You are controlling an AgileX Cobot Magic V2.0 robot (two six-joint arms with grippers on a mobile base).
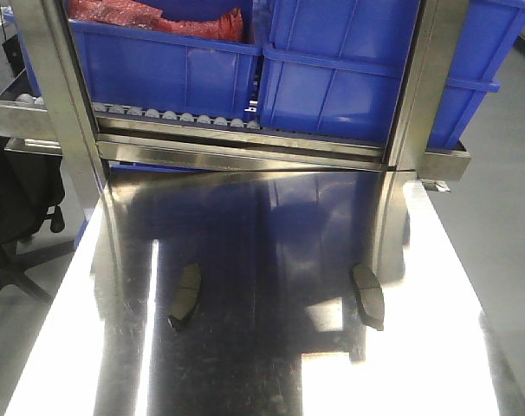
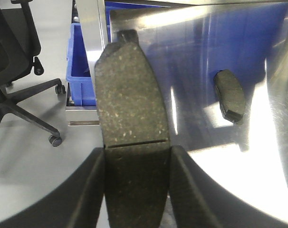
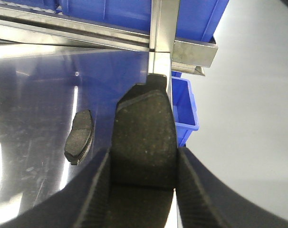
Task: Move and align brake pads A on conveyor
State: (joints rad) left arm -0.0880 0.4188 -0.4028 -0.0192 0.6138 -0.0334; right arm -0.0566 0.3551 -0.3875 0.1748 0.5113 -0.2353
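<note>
Steel tabletop (image 1: 245,373) carries left loose pad (image 1: 186,295) and right loose pad (image 1: 367,295), well apart. Both loaded: left gripper (image 2: 137,152) clamped across third pad (image 2: 129,95), right gripper (image 3: 144,156) across fourth pad (image 3: 145,123), far ends jutting past fingertips. Side-edge grip likely keeps face level for aligned set-down. Conveyor in view.

Lower ends of brake pads (image 2: 132,123) out of frame

The tabletop (image 1: 262,373) is seen as polished steel, mirror-glossy and finely scratched. The brake pads (image 2: 129,95) are faced with matt, rough, speckled grey-brown material. The far bins (image 1: 184,74) are moulded in smooth blue plastic, the frame (image 1: 68,104) in brushed metal.
</note>
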